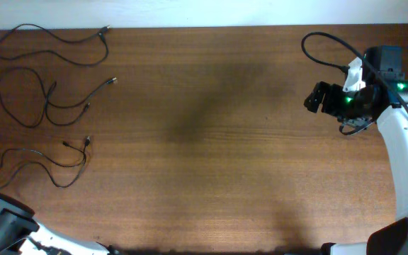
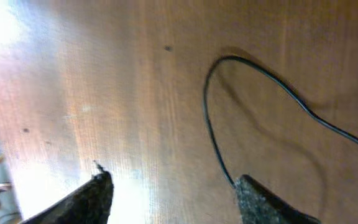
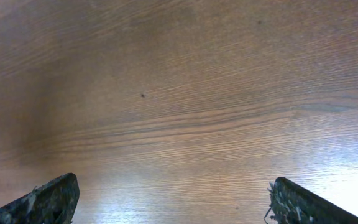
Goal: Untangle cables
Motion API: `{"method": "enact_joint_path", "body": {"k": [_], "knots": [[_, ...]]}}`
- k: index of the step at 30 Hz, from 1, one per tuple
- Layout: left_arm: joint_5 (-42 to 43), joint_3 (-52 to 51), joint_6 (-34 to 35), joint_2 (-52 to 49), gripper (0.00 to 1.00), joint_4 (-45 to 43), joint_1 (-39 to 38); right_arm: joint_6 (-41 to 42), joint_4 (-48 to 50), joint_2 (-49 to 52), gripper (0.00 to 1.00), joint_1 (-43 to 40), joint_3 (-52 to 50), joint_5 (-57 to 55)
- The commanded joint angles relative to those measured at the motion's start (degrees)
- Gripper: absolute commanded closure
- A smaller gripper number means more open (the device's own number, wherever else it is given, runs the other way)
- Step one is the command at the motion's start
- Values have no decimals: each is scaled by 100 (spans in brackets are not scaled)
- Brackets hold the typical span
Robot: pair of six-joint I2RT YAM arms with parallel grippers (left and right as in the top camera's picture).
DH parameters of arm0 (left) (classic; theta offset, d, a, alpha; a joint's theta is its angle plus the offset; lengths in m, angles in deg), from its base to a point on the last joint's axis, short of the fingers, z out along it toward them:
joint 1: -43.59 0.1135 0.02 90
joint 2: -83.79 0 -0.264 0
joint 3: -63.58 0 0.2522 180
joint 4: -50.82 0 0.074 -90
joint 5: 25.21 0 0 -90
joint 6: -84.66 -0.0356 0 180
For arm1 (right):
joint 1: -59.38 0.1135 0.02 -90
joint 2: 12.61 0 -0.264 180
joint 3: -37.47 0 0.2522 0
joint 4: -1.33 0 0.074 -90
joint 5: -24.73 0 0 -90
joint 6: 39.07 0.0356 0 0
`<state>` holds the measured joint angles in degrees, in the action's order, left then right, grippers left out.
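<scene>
Overhead: three cables are seen apart from one another at the left of the tabletop (image 1: 211, 142): an upper cable (image 1: 69, 40), a middle cable (image 1: 99, 88) and a lower cable (image 1: 83, 164). The right jaws are seen far right, well apart from them.

Left wrist: the left jaws are open, and a cable loop (image 2: 207, 118) is seen ahead, reaching one fingertip (image 2: 257, 200).

Right wrist: the right jaws are spread wide over bare tabletop.

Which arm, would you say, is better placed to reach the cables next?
Left, probably: the cables lie at the table's left side, one close beside the open left tool; the right tool sees only bare wood.
</scene>
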<state>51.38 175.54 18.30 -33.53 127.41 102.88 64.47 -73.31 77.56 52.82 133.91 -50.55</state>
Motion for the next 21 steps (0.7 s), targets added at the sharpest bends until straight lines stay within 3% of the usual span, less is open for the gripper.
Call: {"method": "enact_joint_path", "body": {"k": [1,7,13,17,20,21], "knots": [[-439,-199,13,-13,31,-52,20,46,15,4,1,-22,22,138],[-369,-616,13,-118,26,-553,20,44,0,4,1,-20,22,140],[52,-623,7,-240,30,-942,20,46,-2,4,1,-20,22,214],[55,-623,-11,-623,27,-1099,20,46,-2,4,1,-20,22,437],[57,-623,-9,-811,32,-1228,20,46,-20,4,1,-22,22,439],[55,-623,-11,-831,38,-1276,20,46,-33,4,1,-20,22,439]]}}
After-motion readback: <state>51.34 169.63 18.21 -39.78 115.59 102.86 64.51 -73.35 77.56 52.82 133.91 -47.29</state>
